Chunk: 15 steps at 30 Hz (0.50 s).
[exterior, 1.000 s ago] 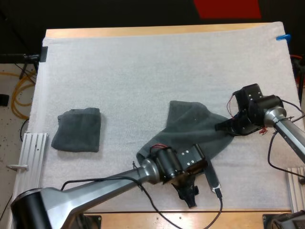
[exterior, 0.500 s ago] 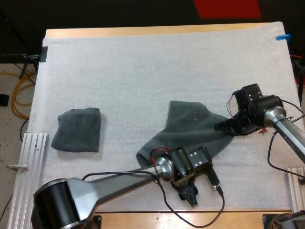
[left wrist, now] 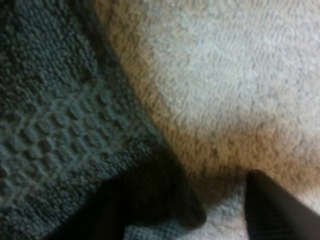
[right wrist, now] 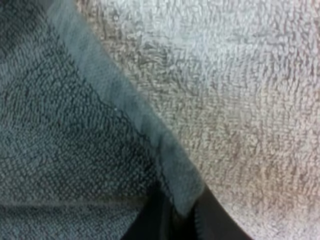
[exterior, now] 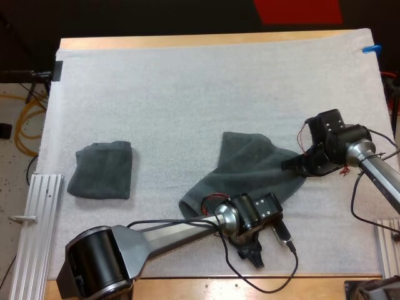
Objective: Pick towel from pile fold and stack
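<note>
Two dark grey-green towels lie on the white mat [exterior: 187, 94]: a folded towel [exterior: 101, 170] at the left, well apart from a loose towel [exterior: 250, 172] rumpled right of centre. The right gripper [exterior: 292, 166] sits at the loose towel's right corner, fingers [right wrist: 150, 222] closed on it from both sides, with the cloth pinched between them. The left gripper [exterior: 254, 257] is low over the mat, just near of the loose towel's near edge, fingers [left wrist: 272, 212] slightly apart, a towel corner in the gap, nothing held.
</note>
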Tool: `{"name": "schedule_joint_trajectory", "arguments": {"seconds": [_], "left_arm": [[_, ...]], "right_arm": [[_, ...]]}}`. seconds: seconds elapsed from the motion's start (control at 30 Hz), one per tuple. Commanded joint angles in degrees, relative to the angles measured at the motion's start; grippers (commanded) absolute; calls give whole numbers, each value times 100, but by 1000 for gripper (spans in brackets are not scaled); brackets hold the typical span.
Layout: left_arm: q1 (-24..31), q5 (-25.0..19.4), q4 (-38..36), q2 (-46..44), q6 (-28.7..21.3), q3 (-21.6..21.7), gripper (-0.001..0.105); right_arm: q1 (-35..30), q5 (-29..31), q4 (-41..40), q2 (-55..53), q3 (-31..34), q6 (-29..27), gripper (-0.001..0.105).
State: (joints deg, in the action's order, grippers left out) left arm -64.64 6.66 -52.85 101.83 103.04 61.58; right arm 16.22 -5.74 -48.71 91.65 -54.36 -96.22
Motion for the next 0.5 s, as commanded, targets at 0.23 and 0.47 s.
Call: {"name": "schedule_joint_trajectory", "arguments": {"seconds": [0.23,0.47], "left_arm": [[-21,84,81,170,26,-35,0],[-14,84,31,30,26,-35,0]], "right_arm": [[-10,-57,41,-42,-21,-42,0],[-10,-63,32,-73,-21,-42,0]]}}
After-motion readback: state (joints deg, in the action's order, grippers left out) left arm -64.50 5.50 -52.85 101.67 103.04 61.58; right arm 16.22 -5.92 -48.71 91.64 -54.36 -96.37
